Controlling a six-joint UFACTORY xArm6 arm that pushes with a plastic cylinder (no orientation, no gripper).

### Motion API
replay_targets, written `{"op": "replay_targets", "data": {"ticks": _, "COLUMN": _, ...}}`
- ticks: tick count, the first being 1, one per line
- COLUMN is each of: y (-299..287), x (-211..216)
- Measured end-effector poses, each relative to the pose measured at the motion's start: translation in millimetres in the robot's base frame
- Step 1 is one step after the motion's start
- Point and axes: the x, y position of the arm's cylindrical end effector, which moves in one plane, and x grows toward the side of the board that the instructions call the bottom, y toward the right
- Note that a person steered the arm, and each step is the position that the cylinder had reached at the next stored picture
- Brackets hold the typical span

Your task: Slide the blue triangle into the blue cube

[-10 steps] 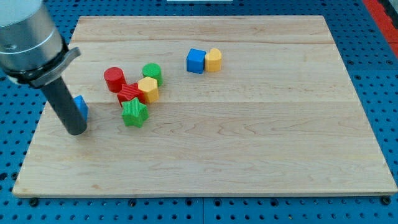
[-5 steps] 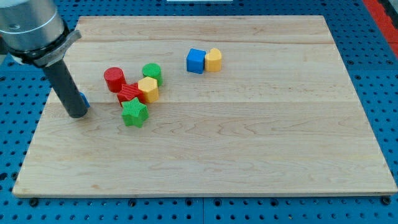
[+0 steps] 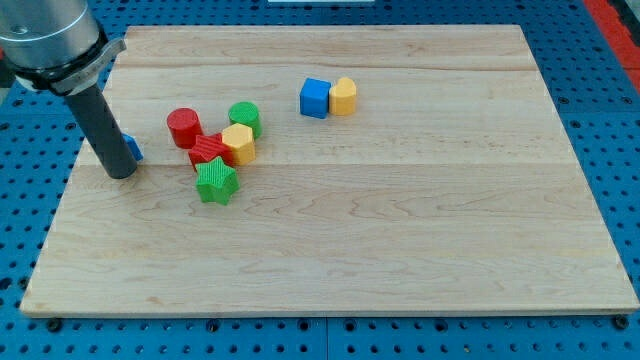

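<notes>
The blue triangle (image 3: 133,148) lies near the board's left edge, mostly hidden behind my rod. My tip (image 3: 120,174) rests on the board just left of and below it, touching or nearly touching it. The blue cube (image 3: 315,98) sits toward the view's top centre, far to the triangle's right, with a yellow block (image 3: 344,96) against its right side.
A cluster lies between the triangle and the cube: a red cylinder (image 3: 184,128), a green cylinder (image 3: 244,118), a yellow hexagonal block (image 3: 239,143), a red block (image 3: 209,151) and a green star (image 3: 216,181). The wooden board (image 3: 400,220) lies on a blue pegboard.
My tip has moved toward the view's top along the board's left side. The blue triangle has moved up with it and is more hidden behind the rod.
</notes>
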Motion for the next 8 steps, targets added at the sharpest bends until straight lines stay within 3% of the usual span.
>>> {"op": "replay_targets", "data": {"ticks": 8, "y": -20.9, "x": -22.6}}
